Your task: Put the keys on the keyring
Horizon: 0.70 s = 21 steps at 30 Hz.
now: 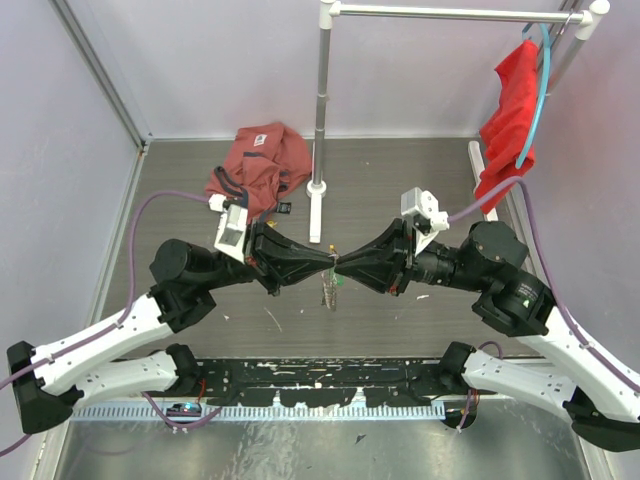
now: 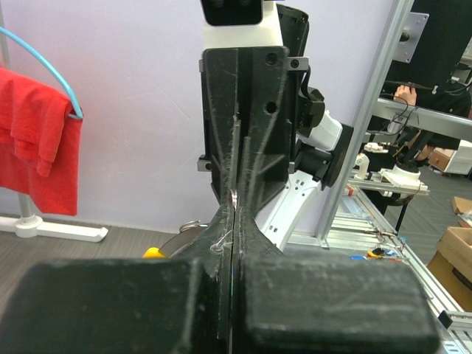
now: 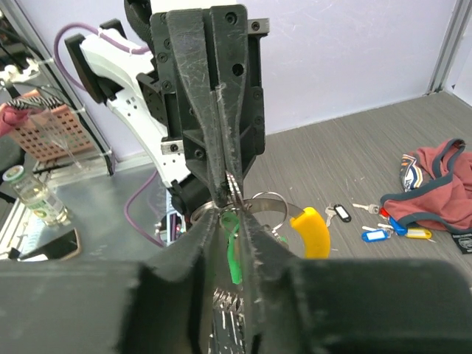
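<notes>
My two grippers meet tip to tip above the middle of the table. The left gripper [image 1: 325, 266] [image 2: 234, 199] is shut on the thin metal loop of the keyring [image 3: 269, 199]. The keyring's curved yellow tag [image 3: 311, 230] [image 2: 153, 253] sticks out sideways, and its silvery keys [image 1: 331, 288] dangle below. The right gripper [image 1: 345, 268] [image 3: 230, 203] is opening slightly at a green-tagged key [image 3: 234, 247], whose small ring sits at the fingertips against the keyring loop. More keys with blue [image 3: 376, 234], black [image 3: 341, 214] and yellow [image 3: 417, 234] tags lie loose on the table.
A crumpled red-brown garment [image 1: 258, 165] [image 3: 435, 184] lies at the back left, beside the loose keys. A metal rack pole [image 1: 318, 100] stands behind the grippers on a white foot [image 1: 316, 215]. A red cloth [image 1: 508, 120] hangs from the rack at the right.
</notes>
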### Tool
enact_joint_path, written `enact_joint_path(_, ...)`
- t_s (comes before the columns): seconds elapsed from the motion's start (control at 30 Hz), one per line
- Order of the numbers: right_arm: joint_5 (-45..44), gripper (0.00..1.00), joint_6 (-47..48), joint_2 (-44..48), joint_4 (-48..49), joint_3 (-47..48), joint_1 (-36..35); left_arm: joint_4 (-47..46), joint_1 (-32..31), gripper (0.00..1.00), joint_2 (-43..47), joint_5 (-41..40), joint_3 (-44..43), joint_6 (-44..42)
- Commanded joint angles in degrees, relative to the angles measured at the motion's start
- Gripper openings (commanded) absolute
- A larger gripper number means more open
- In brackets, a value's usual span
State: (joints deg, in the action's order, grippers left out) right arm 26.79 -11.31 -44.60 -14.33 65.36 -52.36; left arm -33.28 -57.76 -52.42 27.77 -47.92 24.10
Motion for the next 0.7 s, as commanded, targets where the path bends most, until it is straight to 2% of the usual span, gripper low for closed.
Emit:
enact_joint_path(0.0,-2.6,0.29,4.1,1.1,-0.9,2.5,0.0,-0.4,-0.2,0.0,-0.3,0.8,-2.1,-0.1)
enact_joint_path(0.13,-3.6,0.34,4.9,2.0,-0.8,2.1,0.0,-0.5,-0.2,0.0,-0.6,1.0,-2.2,-0.1)
enact_joint_path(0.67,-5.6,0.33,5.9,4.2,0.1,1.1,-0.1,-0.7,-0.2,0.0,-0.5,1.1,-2.3,0.0)
